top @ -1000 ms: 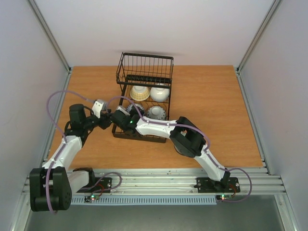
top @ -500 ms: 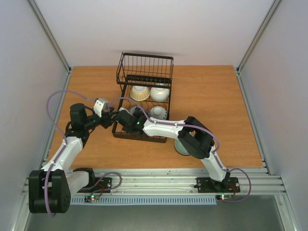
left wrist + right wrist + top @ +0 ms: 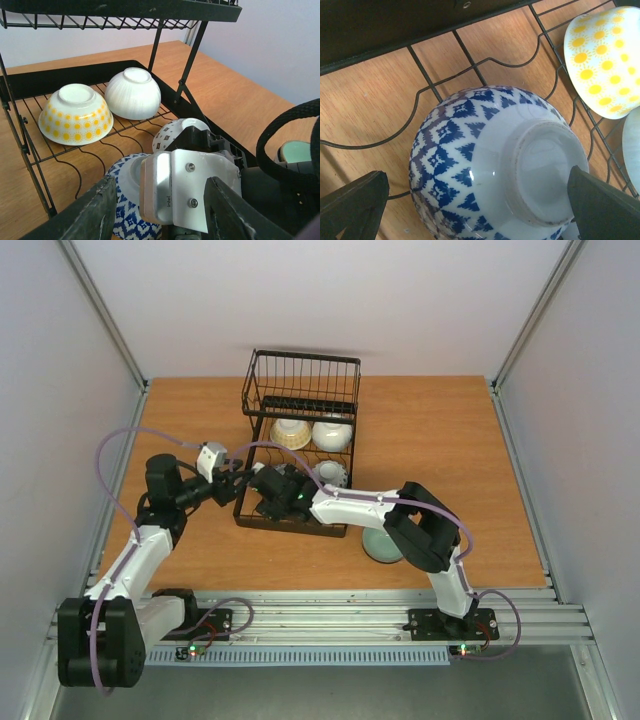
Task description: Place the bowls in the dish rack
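green bowl [image 3: 375, 546] partly behind right arm [image 3: 350, 505]

The dish rack [image 3: 300, 390] is black wire. The yellow-dotted bowl [image 3: 75, 115] is cream-white, scattered with yellow sunburst spots and topped by a plain white foot. The ribbed bowl [image 3: 132, 92] is plain white with fine ridges. The blue-and-white bowl [image 3: 455, 150] has rows of dark blue diamond and arrowhead shapes on white, with a bare white foot. The speckled bowl [image 3: 170, 135] is white with small dark motifs. The green bowl [image 3: 378, 546] is a pale, even mint. The surface [image 3: 450, 440] is orange-brown wood grain. The right arm [image 3: 350, 505] and left arm [image 3: 135, 552] are white with black joints, and the cable [image 3: 112, 445] is purple.
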Motion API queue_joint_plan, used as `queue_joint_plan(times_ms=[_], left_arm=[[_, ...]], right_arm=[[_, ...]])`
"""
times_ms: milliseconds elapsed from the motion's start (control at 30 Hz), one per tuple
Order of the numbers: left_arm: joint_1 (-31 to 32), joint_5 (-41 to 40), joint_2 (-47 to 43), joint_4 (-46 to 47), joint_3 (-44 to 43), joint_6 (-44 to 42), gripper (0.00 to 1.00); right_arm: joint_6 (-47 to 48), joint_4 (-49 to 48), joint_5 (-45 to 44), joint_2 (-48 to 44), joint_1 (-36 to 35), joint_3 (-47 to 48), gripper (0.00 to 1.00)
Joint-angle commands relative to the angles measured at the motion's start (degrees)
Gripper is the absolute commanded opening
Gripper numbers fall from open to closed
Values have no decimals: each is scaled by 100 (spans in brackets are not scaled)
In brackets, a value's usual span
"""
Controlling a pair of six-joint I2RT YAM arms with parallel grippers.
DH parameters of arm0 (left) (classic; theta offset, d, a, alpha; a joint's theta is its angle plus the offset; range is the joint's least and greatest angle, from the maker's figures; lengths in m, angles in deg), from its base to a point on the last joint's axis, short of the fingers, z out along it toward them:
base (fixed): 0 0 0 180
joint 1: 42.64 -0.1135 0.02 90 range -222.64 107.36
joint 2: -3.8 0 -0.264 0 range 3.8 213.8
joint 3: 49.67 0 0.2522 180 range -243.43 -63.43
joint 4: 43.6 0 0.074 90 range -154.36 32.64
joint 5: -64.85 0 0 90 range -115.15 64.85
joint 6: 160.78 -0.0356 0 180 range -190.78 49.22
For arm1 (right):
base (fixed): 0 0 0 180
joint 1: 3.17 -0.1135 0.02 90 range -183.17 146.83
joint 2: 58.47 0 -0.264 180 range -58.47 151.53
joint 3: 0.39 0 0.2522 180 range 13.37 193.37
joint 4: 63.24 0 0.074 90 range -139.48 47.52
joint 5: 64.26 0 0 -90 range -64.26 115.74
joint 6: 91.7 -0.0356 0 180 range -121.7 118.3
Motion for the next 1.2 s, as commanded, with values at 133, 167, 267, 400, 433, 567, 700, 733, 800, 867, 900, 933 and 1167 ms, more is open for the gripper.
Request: queue_joint_plan(times_ms=[133,167,267,400,433,567,700,733,800,867,900,933,1167], left_arm=[[-309,-1468,178,-16,50,-193,48],[-309,-1499,170,-12,49,-191,48],[-309,-1510,208,5,45,-179,48],[-318,-1502,278,-3,15,-171,48],[-314,-1509,283,-7,11,-170,48],[-317,-1489,275,-24,10,-170,48],[-311,-1289,283,-47,10,-196,48],[-317,-1185,283,-61,10,-208,48],[-318,-935,268,-103,10,-252,48],[-318,-678,239,-117,34,-308,48],[-316,-556,207,-136,48,-331,48],[-315,-454,172,-153,58,-381,48],[-317,174,89,-389,54,-646,48]], right_arm=[[-452,-454,341,-956,-75,-485,99],[-477,-578,319,-1067,-72,-629,99],[-535,-865,283,-1410,-61,-916,99],[-623,-1089,332,-1661,-13,-1143,99],[-633,-1125,334,-1696,-1,-1174,99],[-667,-1194,400,-1705,18,-1243,99],[-666,-1094,408,-1558,25,-1099,99],[-662,-1058,393,-1506,27,-1038,99],[-655,-942,341,-1357,32,-869,99],[-636,-869,314,-1219,63,-680,99],[-635,-833,320,-1162,82,-576,99],[-641,-803,322,-1106,100,-490,99],[-808,-460,489,-840,323,191,99]])
